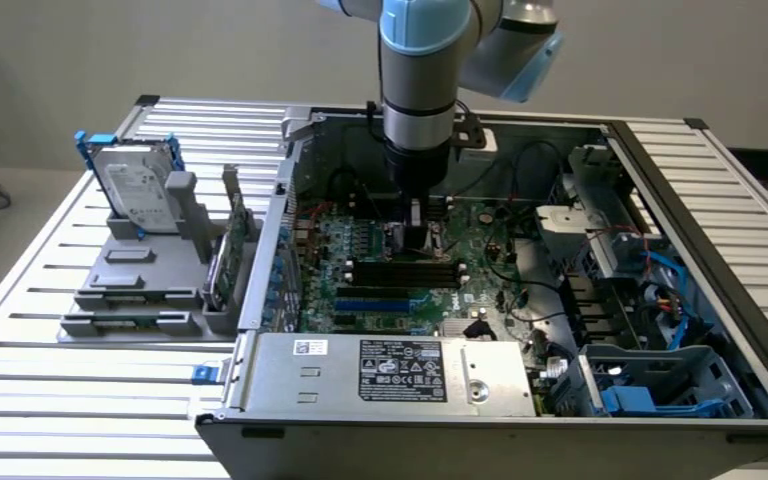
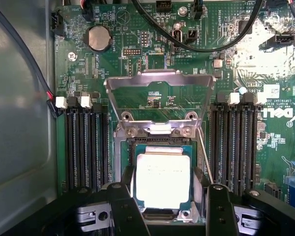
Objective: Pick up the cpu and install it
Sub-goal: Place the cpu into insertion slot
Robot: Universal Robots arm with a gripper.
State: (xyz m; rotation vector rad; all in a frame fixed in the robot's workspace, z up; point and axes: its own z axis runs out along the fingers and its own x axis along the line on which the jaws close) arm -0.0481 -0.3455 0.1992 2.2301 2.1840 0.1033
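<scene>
since the small flat square cpu with a pale silvery metal top (image 2: 162, 179) sits low over the dark square metal-framed socket (image 2: 160, 141) of the green circuit board (image 2: 137, 54), between two banks of black memory slots (image 2: 86, 147), the step in hand looks like seating it. the tool (image 2: 164, 178) is spread wide yet appears to be pinching the cpu, its dark fingers (image 2: 122, 206) against two opposite edges. doing this well probably means keeping the chip level and square to the frame, lowering it straight with no sideways drag, and adding no downward force, since the contacts beneath would bend easily. the silvery hinged retention plate (image 2: 160, 81) stands flipped up beyond the socket, and the thin wire lever (image 2: 205, 152) lies beside it, both clear of the chip. it is hard to judge whether the cpu rests on the contacts or hangs just above them. the tool's body covers the near edge of chip and socket, and glare washes out the chip's markings. in the exterior view the tool (image 1: 418, 230) blocks the socket inside the open dark computer case (image 1: 491, 450).
</scene>
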